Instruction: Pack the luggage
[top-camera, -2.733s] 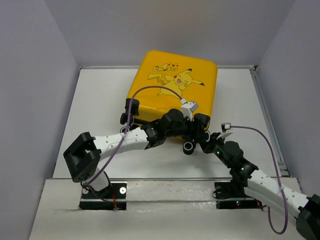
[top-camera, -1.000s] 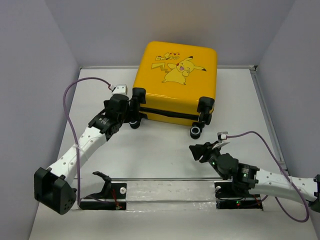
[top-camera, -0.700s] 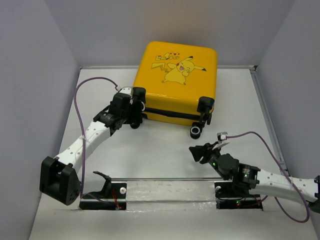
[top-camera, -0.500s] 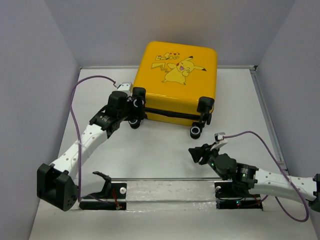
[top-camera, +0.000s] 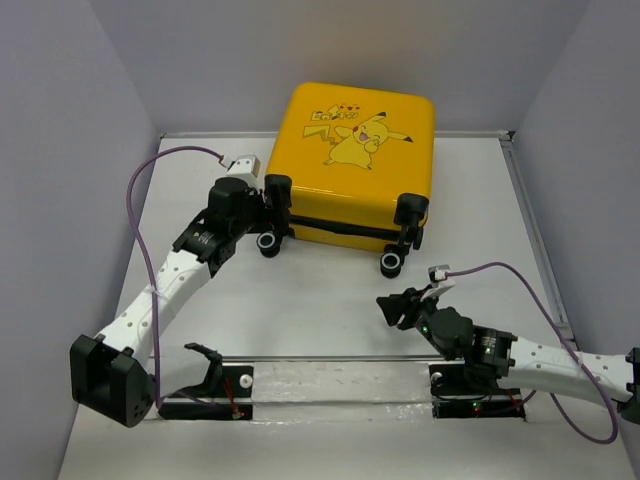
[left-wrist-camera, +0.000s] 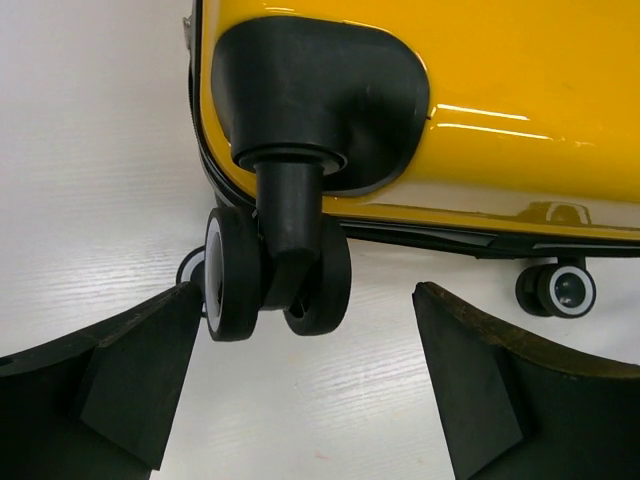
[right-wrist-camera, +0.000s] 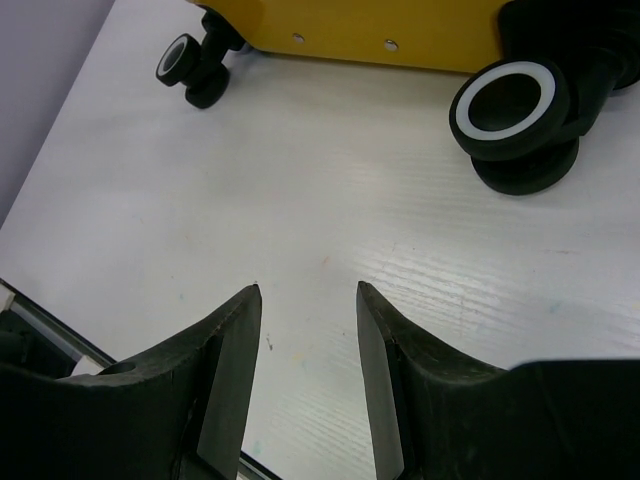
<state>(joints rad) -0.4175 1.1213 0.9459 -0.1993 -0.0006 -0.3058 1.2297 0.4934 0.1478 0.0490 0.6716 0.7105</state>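
Observation:
The luggage (top-camera: 352, 150) is a yellow suitcase lying flat and closed at the back of the table, Pikachu print facing up. My left gripper (top-camera: 262, 215) is at its front left corner, open wide. In the left wrist view the left gripper (left-wrist-camera: 305, 300) has the black corner wheel (left-wrist-camera: 275, 275) just ahead of its jaws, close to the left finger (left-wrist-camera: 140, 370), with nothing gripped. My right gripper (top-camera: 388, 308) hovers low over the table in front of the suitcase. Its view shows the right gripper (right-wrist-camera: 308, 290) open on bare table, a black-and-white wheel (right-wrist-camera: 515, 110) beyond it.
Grey walls close off the left, right and back of the white table (top-camera: 320, 300). A second wheel (right-wrist-camera: 190, 65) of the suitcase shows far left in the right wrist view. The arm bases sit on a rail (top-camera: 340, 385) at the near edge.
The left arm left the suitcase's front right corner and swung to its left corner wheel, where it nudged about. The suitcase now lies farther back. The right gripper barely moved.

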